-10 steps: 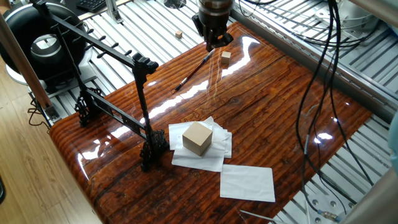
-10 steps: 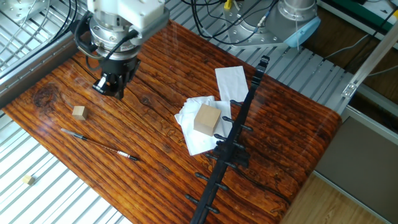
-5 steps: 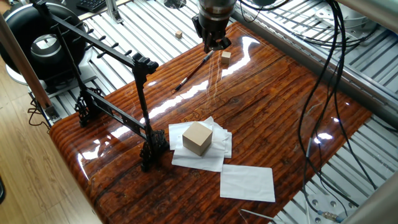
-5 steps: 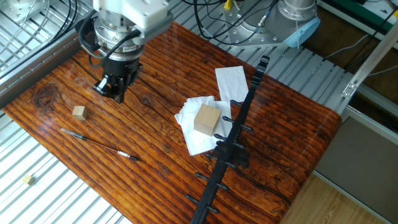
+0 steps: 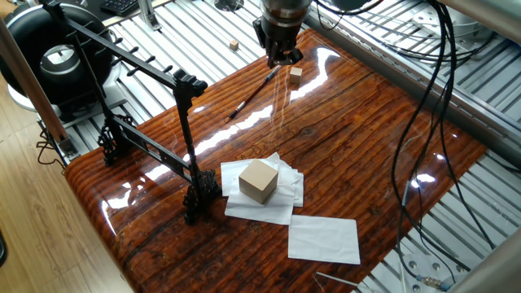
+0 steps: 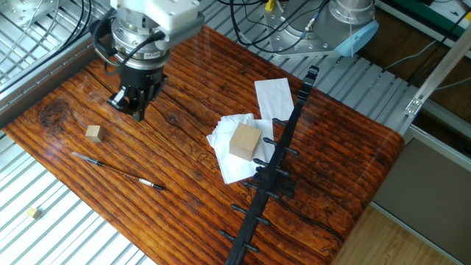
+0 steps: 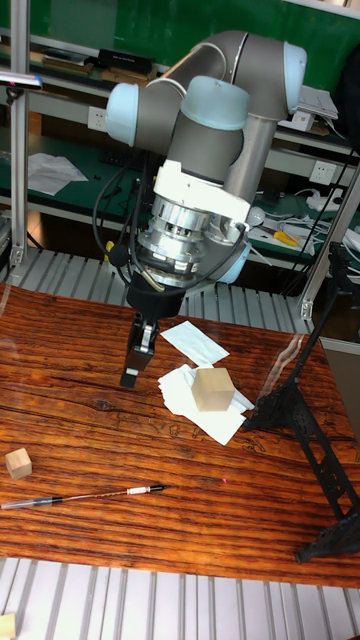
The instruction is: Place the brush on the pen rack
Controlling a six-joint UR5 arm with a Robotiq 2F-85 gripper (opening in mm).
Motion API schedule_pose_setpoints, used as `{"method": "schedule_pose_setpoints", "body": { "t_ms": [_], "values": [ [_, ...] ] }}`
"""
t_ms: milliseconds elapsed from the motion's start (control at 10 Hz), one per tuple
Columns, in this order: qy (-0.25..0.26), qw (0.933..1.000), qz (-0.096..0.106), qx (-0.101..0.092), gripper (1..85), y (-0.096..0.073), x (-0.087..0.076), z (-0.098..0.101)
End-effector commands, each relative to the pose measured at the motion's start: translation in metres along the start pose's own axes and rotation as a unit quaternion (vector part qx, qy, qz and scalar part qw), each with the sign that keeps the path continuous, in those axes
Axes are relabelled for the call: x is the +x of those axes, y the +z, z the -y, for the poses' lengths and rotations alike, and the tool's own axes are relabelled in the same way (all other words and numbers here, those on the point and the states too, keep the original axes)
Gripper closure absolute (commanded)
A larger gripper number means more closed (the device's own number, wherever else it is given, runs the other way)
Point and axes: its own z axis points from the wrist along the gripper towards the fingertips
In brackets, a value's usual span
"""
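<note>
Glossy wood-grain surface (image 5: 350, 155) sits on a slatted aluminium frame (image 6: 66, 213), with strong overhead glare on the varnish. Light wood floor (image 5: 49, 244) at one side; black cables (image 5: 423, 98) hang over the far edge. Behind: a green wall (image 7: 120, 25), shelving (image 7: 60, 75) with papers, and wall sockets (image 7: 322, 172).
</note>
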Motion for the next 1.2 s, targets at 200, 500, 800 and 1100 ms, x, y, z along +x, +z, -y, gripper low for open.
{"method": "schedule_pose_setpoints", "body": {
  "t_ms": [200, 500, 800, 1100],
  "values": [
    [0.026, 0.9994, 0.013, 0.018, 84.3, -0.005, 0.0, 0.01],
    [0.014, 0.9998, 0.009, 0.013, 84.3, -0.005, 0.002, 0.007],
    [0.025, 0.9991, 0.034, 0.0, 84.3, -0.005, -0.011, 0.001],
    [0.029, 0.9991, 0.015, -0.027, 84.3, -0.005, -0.002, -0.013]
  ]
}}
